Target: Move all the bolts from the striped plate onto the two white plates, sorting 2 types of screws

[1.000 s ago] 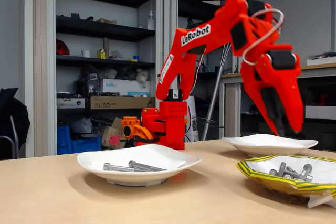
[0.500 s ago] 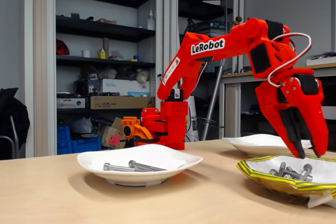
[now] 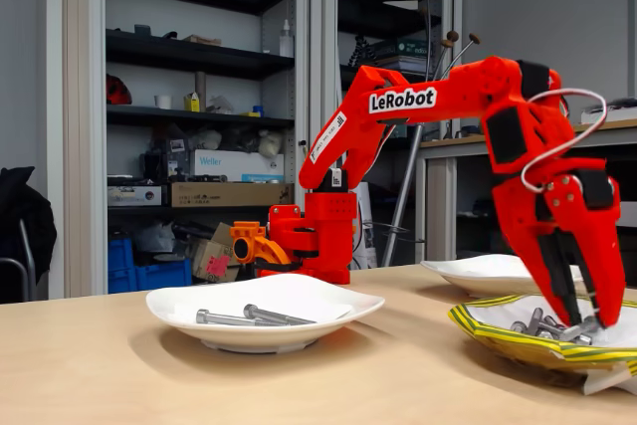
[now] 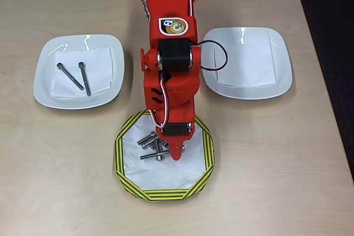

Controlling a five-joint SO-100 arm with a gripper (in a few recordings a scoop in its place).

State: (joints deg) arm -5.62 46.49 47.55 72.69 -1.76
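My red gripper [image 3: 584, 325] is nearly closed, its tips lowered into the striped plate [image 3: 498, 341] among the pile of grey bolts [image 3: 537, 323]. One bolt head lies between the fingers. Seen from overhead, the gripper [image 4: 169, 152] hangs over the striped plate [image 4: 119, 156], with several bolts [image 4: 150, 141] just left of the fingertips and partly hidden under the arm. The left white plate [image 4: 44, 78] carries two long bolts [image 4: 76, 75] on a paper sheet. The right white plate [image 4: 282, 64] carries a paper sheet and no bolts. Both white plates [image 3: 184, 312] [image 3: 498, 271] also appear in the fixed view.
The arm's base [image 3: 314, 236] stands at the table's far edge between the two white plates. Bare wooden table [image 4: 276, 164] lies around the striped plate. Shelves and desks stand behind the table.
The arm swung right and down from above the table. The gripper has narrowed and dropped from above the striped plate into the bolt pile.
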